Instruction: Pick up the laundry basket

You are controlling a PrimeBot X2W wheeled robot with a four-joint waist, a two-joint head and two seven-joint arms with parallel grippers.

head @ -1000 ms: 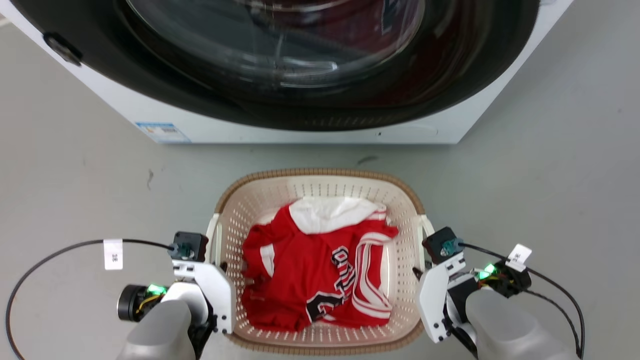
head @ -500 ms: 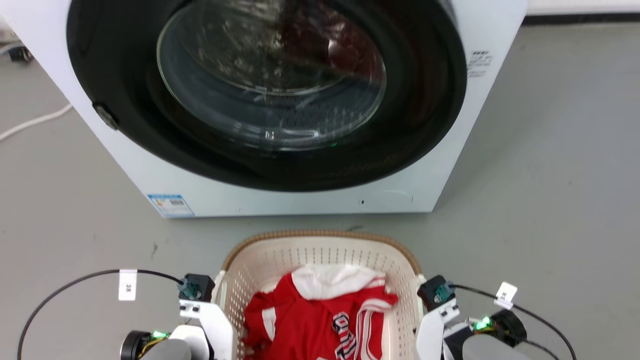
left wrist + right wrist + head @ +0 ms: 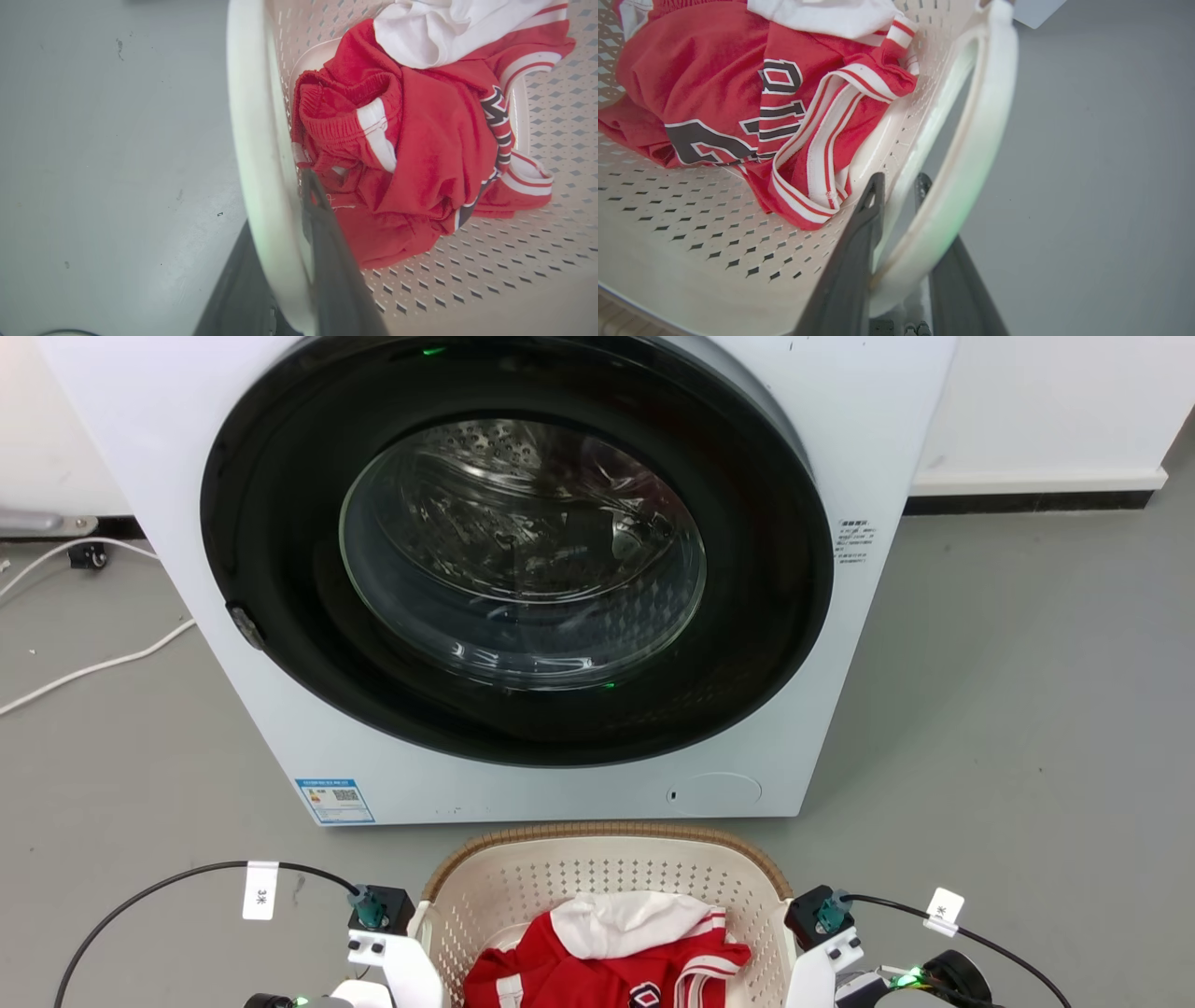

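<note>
Left gripper (image 3: 278,205), right gripper (image 3: 900,183): each pinches one white side handle (image 3: 254,116) of the laundry basket (image 3: 607,831). Basket mouth-up, handles to your left and right; you cannot tell its long axis.

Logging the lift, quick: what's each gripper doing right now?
The left gripper: closed on the left handle of the laundry basket.
The right gripper: closed on its right handle.
</note>
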